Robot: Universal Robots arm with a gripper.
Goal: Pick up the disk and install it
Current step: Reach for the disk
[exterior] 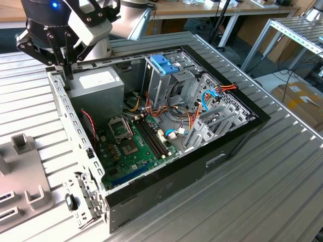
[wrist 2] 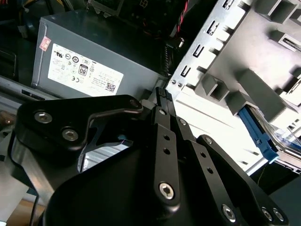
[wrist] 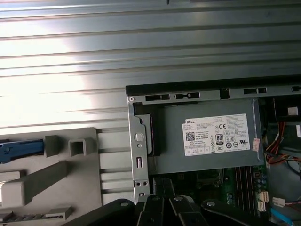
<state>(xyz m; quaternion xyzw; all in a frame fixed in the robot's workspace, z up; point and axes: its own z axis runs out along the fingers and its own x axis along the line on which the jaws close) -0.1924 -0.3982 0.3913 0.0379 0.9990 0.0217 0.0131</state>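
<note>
End effector (exterior: 66, 74) count: one, with two black fingers (wrist 2: 162, 122) shut tip against tip and nothing held between them. In the second wrist view its tips (wrist 2: 162, 93) hang at the perforated rear wall of the case, just beside the power supply; whether they touch the metal I cannot tell. The arm comes in from the top of the exterior view's left, its wrist turned so that the end effector points almost straight down over that corner of the case.

One computer case (exterior: 63, 108) lies on its side, open, in the middle of the ribbed counter (exterior: 252, 191), one corner near the counter's far edge. Inside it are one grey power supply (exterior: 98, 88) with a white label, seen also in both wrist views (wrist 2: 94, 52) (wrist: 211, 136), one green motherboard (exterior: 131, 146), and one small blue bracket (exterior: 164, 63) on top of the drive cage.

One grey fixture (exterior: 25, 176) lies on the counter alongside the case's rear wall, toward the exterior view's left. One disk rests in that fixture, outside the case; its blue rail edge shows in both wrist views (wrist 2: 258, 134) (wrist: 19, 149), apart from the fingertips and untouched by them.
</note>
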